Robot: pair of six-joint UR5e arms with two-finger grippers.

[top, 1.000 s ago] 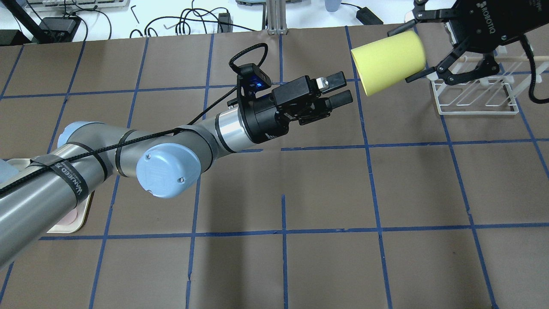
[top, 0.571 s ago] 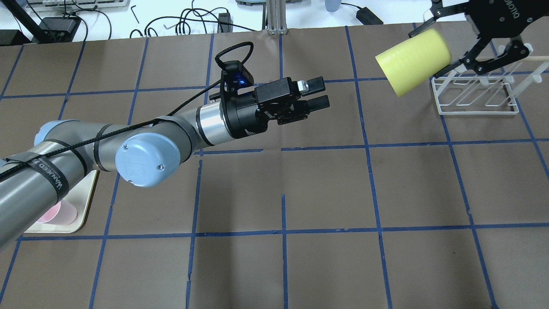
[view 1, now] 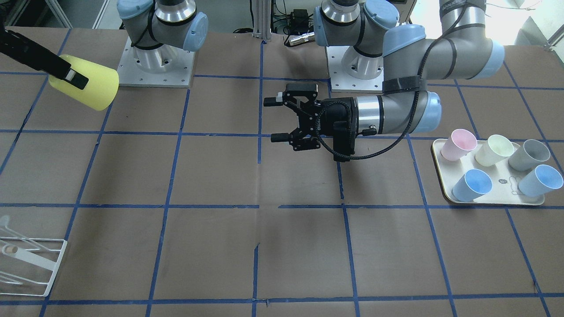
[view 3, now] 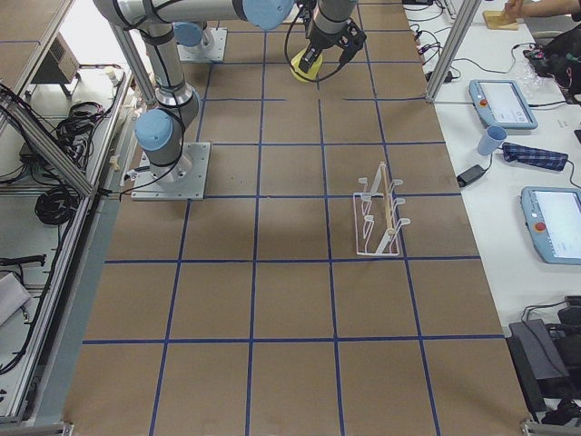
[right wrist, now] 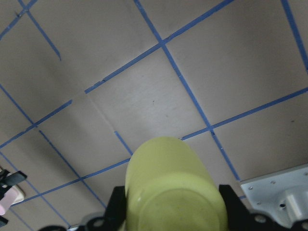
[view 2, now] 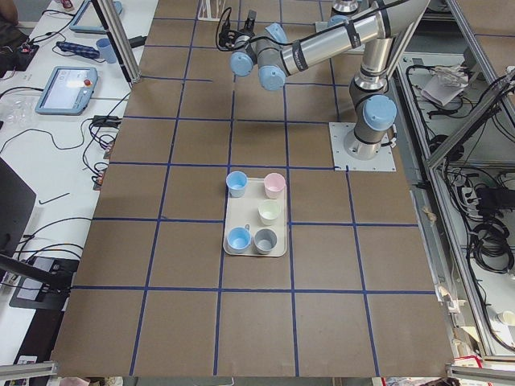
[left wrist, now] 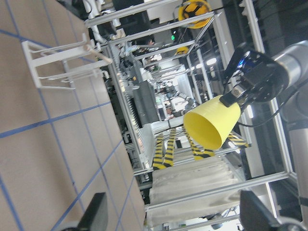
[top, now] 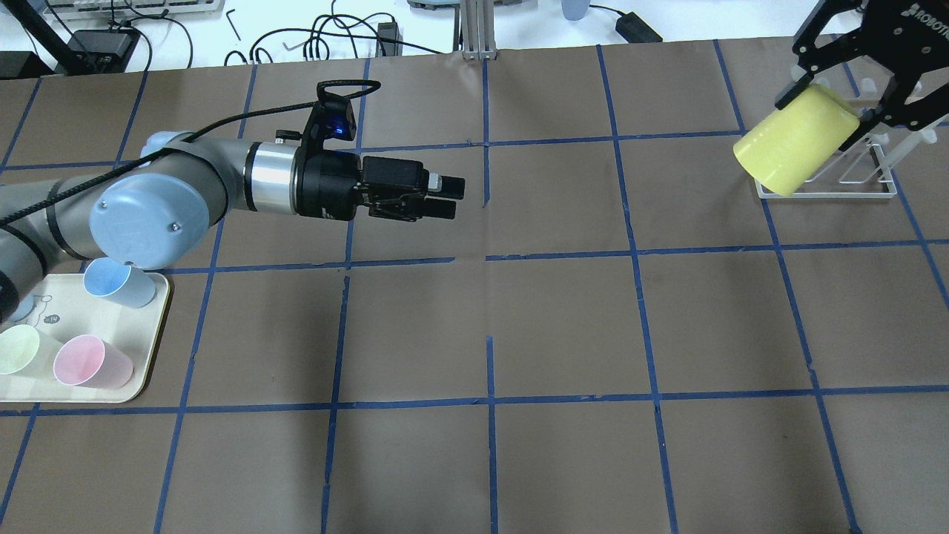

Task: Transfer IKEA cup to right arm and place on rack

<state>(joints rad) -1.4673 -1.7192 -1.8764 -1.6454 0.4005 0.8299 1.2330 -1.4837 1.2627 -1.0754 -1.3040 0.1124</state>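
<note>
My right claw (top: 827, 110) clamped on closed end of bright yellow tapered plastic cup (top: 795, 142). Cup aloft, tilted, not yet on white thin-wire rack (top: 838, 195). My left claw (view 1: 272, 119) spread, empty, mid-table. Risk: mouth misses slanted prong, clips wire, cup slips.

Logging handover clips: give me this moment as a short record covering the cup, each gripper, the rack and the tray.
yellow cup: in the air, tilted, apart from the rack
right gripper: shut on yellow cup
left gripper: open, empty, above mid-table
rack: white wire, no cup on it
tray: cream, holds pink cup, pale yellow cup, grey cup, two blue cups
stage: transfer done, placing not yet
</note>
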